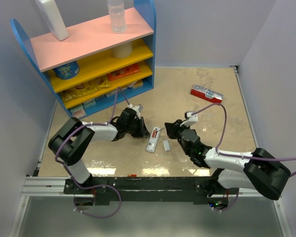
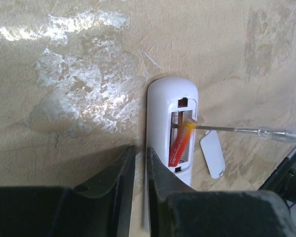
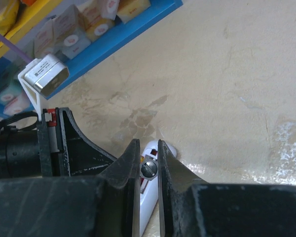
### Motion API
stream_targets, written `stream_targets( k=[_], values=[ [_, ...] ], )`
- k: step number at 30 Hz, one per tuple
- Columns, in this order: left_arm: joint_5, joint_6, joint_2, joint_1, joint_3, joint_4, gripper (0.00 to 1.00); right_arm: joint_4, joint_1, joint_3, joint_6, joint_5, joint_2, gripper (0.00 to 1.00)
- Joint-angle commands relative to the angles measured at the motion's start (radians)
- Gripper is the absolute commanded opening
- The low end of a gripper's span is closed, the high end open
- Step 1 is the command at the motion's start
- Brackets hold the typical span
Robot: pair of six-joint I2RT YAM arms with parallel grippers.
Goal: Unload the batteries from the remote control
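Right gripper (image 3: pixel 147 148) clamps a clear-handled screwdriver (image 2: pixel 251 131) (tip under a tilted battery (image 2: pixel 180 145) in the remote control (image 2: pixel 160 101), frame centre); left gripper (image 2: pixel 140 154) nearly closed, seemingly empty.

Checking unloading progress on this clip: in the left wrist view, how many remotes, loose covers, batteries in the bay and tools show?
remote control: 1
cover: 1
battery in the bay: 1
screwdriver: 1
Total: 4
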Motion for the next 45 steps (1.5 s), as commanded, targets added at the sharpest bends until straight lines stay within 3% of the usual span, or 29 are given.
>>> stream_targets(
  k=[1,11,18,33,37,39,41,45],
  values=[
    [0.035,-0.007,-0.002,-0.005,-0.021,0.041,0.20,0.093,0.004,-0.048,0.129,-0.059,0.046,0.00],
    [0.032,-0.007,-0.005,-0.007,-0.024,0.043,0.20,0.135,-0.002,-0.117,0.200,-0.055,0.003,0.00],
    [0.025,-0.006,-0.006,-0.007,-0.019,0.029,0.20,-0.016,-0.008,-0.048,0.167,-0.053,-0.105,0.00],
    [-0.049,0.022,-0.073,-0.002,-0.002,-0.092,0.20,-0.100,-0.027,0.092,0.055,-0.096,-0.059,0.00],
    [-0.064,0.028,-0.142,0.013,-0.007,-0.129,0.20,-0.157,-0.025,0.149,-0.049,-0.224,-0.079,0.00],
    [-0.064,0.037,-0.196,0.036,-0.001,-0.173,0.20,-0.190,-0.027,0.192,-0.142,-0.401,-0.073,0.00],
    [-0.071,0.063,-0.231,0.084,0.013,-0.253,0.20,-0.201,-0.024,0.205,-0.167,-0.574,-0.066,0.00],
    [-0.078,0.111,-0.336,0.167,0.018,-0.339,0.21,-0.221,0.013,0.183,-0.167,-0.725,-0.092,0.00]
  ],
)
